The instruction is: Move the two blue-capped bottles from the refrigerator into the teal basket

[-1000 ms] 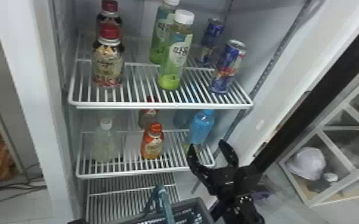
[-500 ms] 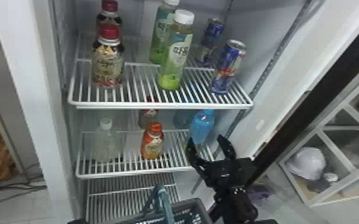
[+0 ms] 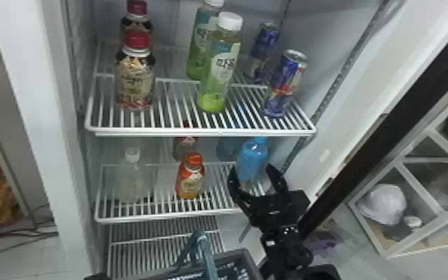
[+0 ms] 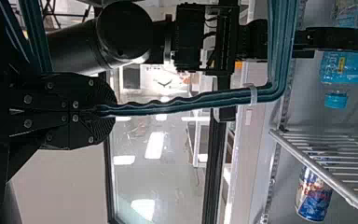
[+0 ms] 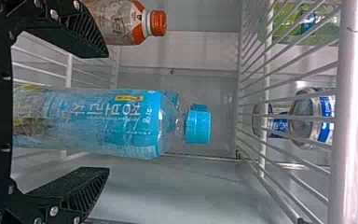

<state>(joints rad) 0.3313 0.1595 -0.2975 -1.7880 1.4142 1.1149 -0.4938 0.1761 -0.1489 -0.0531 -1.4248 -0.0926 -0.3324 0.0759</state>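
Note:
The front blue-capped bottle (image 3: 251,158) stands on the lower shelf's right side, with the other blue-capped bottle (image 3: 228,148) behind it. My right gripper (image 3: 252,170) is open at the front bottle. In the right wrist view my right gripper (image 5: 107,112) has the bottle (image 5: 121,122) between its parted fingers, gaps on both sides. Teal handle straps (image 3: 201,245) rise from the dark basket (image 3: 247,257) at the bottom. The left wrist view has my left gripper (image 4: 105,110) shut on the teal handle (image 4: 177,101).
An orange-capped bottle (image 3: 191,177) and a clear bottle (image 3: 131,178) share the lower shelf. The upper shelf edge (image 3: 204,132) overhangs them, holding red-capped bottles, green bottles and cans (image 3: 285,83). The fridge's open door (image 3: 376,137) is close on the right arm's right.
My right gripper has moved a little forward and left, up to the front blue-capped bottle, with its fingers still apart. The basket has stayed in place.

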